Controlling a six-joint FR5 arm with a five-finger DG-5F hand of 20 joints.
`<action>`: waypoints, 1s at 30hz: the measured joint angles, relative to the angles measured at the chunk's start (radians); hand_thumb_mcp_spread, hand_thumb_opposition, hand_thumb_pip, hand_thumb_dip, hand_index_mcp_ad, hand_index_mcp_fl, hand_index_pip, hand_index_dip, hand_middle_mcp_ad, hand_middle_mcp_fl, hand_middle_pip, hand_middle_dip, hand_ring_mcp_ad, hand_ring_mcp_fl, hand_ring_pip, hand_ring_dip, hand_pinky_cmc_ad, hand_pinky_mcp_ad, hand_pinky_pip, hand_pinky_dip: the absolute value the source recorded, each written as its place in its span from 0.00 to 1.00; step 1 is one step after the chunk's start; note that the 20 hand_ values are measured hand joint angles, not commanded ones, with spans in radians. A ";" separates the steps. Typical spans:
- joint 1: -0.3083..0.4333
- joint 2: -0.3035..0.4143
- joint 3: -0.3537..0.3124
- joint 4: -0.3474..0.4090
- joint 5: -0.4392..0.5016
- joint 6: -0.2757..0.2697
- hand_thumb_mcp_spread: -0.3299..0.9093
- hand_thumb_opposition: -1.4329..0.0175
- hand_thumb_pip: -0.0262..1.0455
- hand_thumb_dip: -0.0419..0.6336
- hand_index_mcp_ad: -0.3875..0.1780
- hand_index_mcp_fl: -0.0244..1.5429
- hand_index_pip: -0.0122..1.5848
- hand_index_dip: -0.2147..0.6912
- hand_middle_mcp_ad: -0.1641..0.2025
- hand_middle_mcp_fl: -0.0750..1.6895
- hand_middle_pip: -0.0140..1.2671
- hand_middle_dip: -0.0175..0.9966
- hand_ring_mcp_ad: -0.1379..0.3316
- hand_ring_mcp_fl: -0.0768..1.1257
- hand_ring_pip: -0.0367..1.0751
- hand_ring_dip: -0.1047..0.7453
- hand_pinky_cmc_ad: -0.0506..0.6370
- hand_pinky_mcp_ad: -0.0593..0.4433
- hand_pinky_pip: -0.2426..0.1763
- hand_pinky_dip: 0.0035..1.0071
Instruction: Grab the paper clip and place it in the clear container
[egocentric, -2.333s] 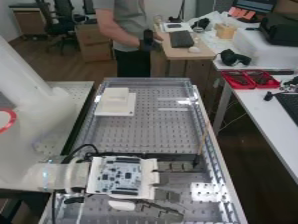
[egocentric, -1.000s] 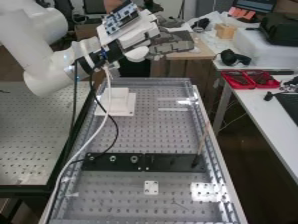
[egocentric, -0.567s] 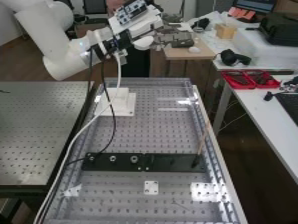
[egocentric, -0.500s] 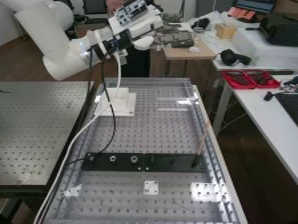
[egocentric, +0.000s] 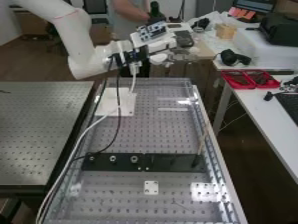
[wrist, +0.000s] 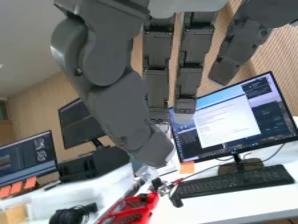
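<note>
Hovering high by the far end of the perforated bench (egocentric: 143, 132), 1 robot hand (egocentric: 183, 39), fingers straight and apart.

So the worktop (egocentric: 149, 137) is all perforated metal, with a long black strip (egocentric: 174, 163) lying across it, a small white plate (egocentric: 151, 188) on the near side and a bigger white slab (egocentric: 126, 108) up the far end.

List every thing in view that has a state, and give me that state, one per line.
Hand: open, fingers extended, raised off the bench with nothing grasped.
Large monitor: switched on, screen lit.
Red trays: open at the top, with things inside.
White cable: hanging slack from the arm.
Thin stick: standing tilted, lower end at the dark bar.
White plate: lying flat.
</note>
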 joint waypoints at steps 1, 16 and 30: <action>0.006 -0.009 0.008 -0.009 0.015 -0.010 0.86 0.23 0.65 0.50 0.35 0.35 0.13 0.03 0.36 0.53 0.68 0.69 0.38 0.56 0.22 0.72 0.79 0.60 0.74 0.19; 0.091 -0.086 0.069 -0.059 0.219 -0.128 0.85 0.22 0.66 0.51 0.35 0.35 0.12 0.03 0.35 0.53 0.70 0.66 0.38 0.50 0.37 0.63 0.79 0.60 0.74 0.30; 0.133 -0.138 0.089 -0.080 0.280 -0.154 0.83 0.21 0.67 0.50 0.35 0.35 0.12 0.03 0.37 0.53 0.71 0.63 0.40 0.47 0.47 0.55 0.79 0.60 0.63 0.52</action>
